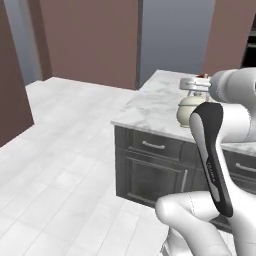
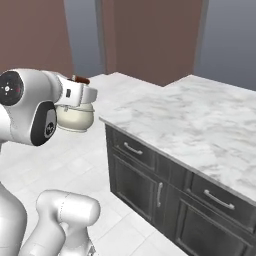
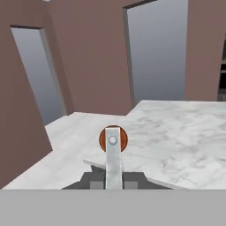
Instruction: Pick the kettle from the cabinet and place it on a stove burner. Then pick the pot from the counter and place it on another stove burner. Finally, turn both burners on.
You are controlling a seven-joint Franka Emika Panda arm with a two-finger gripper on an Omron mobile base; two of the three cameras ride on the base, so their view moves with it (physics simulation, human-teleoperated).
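The cream-white kettle (image 1: 188,111) hangs in the air below my gripper (image 1: 201,80), which is shut on the grey metal strip of its arched handle. In the right base view the kettle (image 2: 75,118) hangs under the gripper (image 2: 79,82), just left of the near corner of the white marble counter (image 2: 190,120). Seen from the hand, the round wooden end of the handle (image 3: 113,138) sits on a grey metal strip between the fingers, with the counter (image 3: 181,132) beyond. The counter (image 1: 152,107) top is bare. The pot, the cabinet and the stove burners are out of view.
Dark panelled base cabinets (image 2: 150,180) with bar handles stand under the counter (image 1: 150,167). White tiled floor (image 1: 60,150) spreads to the left. Brown walls (image 3: 92,57) with grey openings (image 3: 156,48) close off the far side.
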